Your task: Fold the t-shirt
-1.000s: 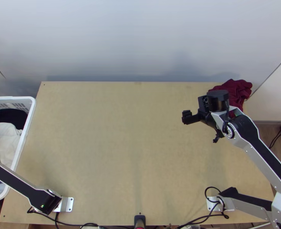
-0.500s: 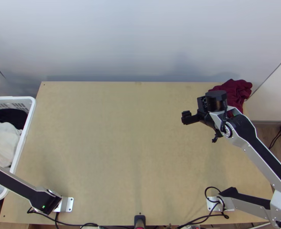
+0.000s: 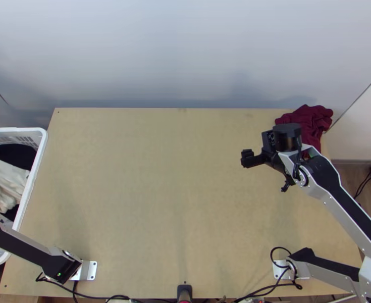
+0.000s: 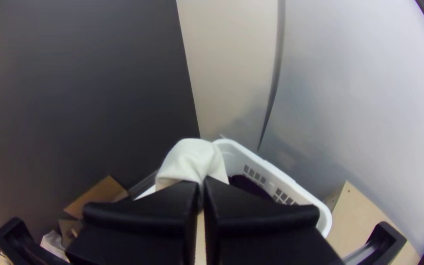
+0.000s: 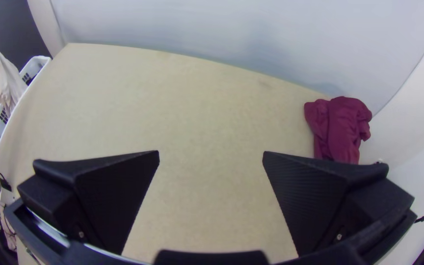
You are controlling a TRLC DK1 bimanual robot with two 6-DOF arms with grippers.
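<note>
The left gripper point(image 4: 201, 182) is clamped on a white cloth point(image 4: 191, 159); the cloth hangs down into the basket point(image 3: 40, 154), beside dark clothing point(image 3: 14, 155). The right gripper point(image 3: 267, 153) is spread wide over the table point(image 3: 160, 192); near it lies a bunched maroon cloth point(image 3: 312, 121).

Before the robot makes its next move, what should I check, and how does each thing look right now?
1. Left gripper has hold of the white cloth: ok, its fingers are closed on it.
2. White cloth is over the table: not ok, it hangs at the laundry basket.
3. White cloth is a t-shirt: cannot tell, it hangs in folds.
4. Right gripper is free to help: ok, open with nothing between its fingers.
5. Dark red cloth is out of the table's middle: ok, bunched at the far right corner.
</note>
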